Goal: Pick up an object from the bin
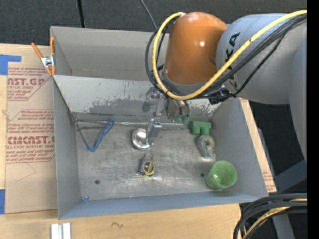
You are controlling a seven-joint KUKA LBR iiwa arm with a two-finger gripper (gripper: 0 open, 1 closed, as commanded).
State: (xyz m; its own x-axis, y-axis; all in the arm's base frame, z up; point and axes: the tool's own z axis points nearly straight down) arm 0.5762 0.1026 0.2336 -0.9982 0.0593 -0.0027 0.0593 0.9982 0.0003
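1. In the camera view, the gripper (155,125) hangs under the arm's orange cover (195,46), low over the middle of the grey metal bin (99,51).
2. I cannot tell if the gripper is wide or narrow.
3. The shiny round silver metal piece (141,138) lies on the middle of the floor, just beside the gripper's tip, at its lower left. I cannot tell if they touch.
4. A small round dark-and-gold thing (148,167) lies nearer the front.
5. At the right lie a green plastic block (200,127), a pale grey-green ring (205,145) and a round green cup (221,175) by the front right corner.
6. A blue bent strip (97,134) lies well apart, at the left.
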